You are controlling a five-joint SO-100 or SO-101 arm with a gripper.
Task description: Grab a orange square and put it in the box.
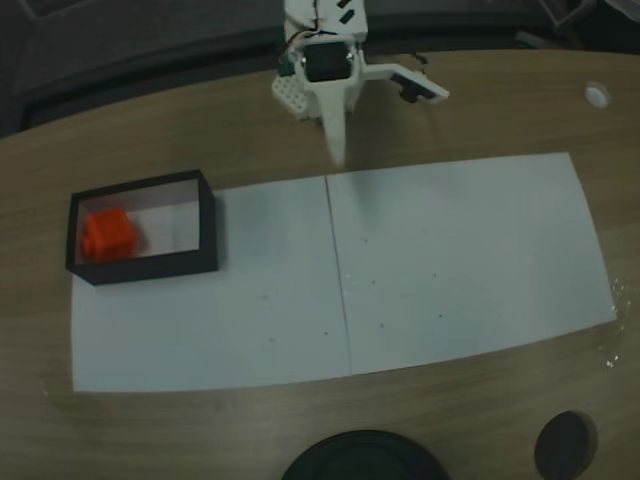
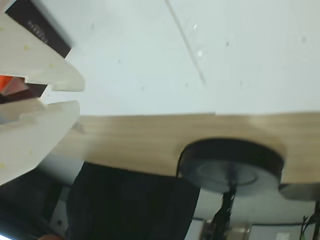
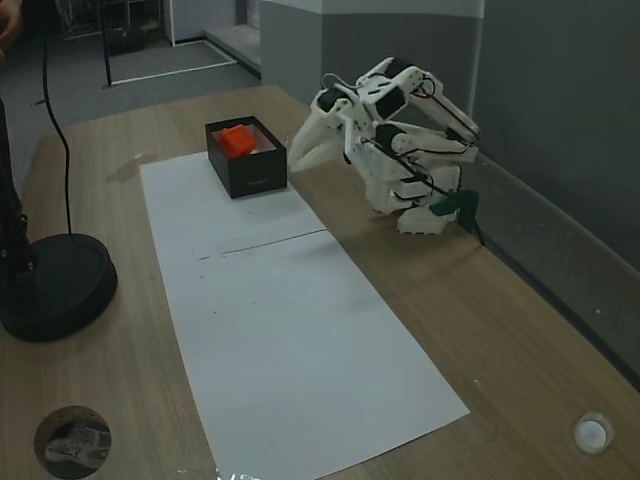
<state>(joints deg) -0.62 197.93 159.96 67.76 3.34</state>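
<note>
Two white paper sheets (image 1: 340, 280) cover my wooden table (image 1: 500, 100); a black lamp base (image 3: 55, 285) stands beside them. The box (image 1: 212, 225) sits on the paper's end, holding the orange square (image 1: 108, 234). My gripper (image 1: 338, 155) hangs nearly closed, empty, well apart.

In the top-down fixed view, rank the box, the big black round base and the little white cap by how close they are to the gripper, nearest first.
From the gripper in that fixed view:
1. The box, to its lower left, holding the orange square.
2. The white cap, far right on the bare wood.
3. The black round base, at the bottom edge.
</note>
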